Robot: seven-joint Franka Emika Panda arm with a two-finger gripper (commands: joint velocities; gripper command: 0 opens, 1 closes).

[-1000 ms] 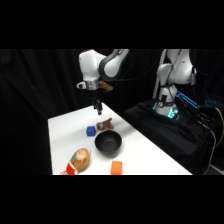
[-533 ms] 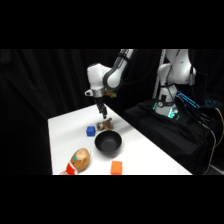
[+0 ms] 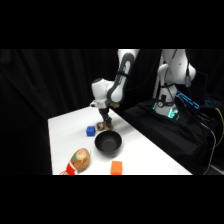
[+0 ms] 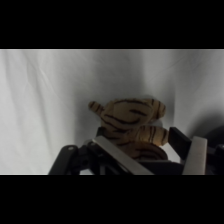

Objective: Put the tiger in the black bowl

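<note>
Two tool [image 4: 150, 155] fingers flank tiger [image 4: 131, 120], touching it.

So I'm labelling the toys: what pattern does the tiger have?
Tan with dark brown stripes; the tiger shows best in the wrist view.

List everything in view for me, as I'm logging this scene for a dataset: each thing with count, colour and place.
tiger: one, tan with dark stripes, between the gripper's fingers, just behind the bowl
black bowl: one, matte black, mid-table
blue cube: one, blue, left of the tiger
orange cube: one, orange, front edge, in front of the bowl
round tan-orange object: one, with a teal mark, front left
table: one, white
gripper: one, on the white arm, low over the table, closed on the tiger
</note>
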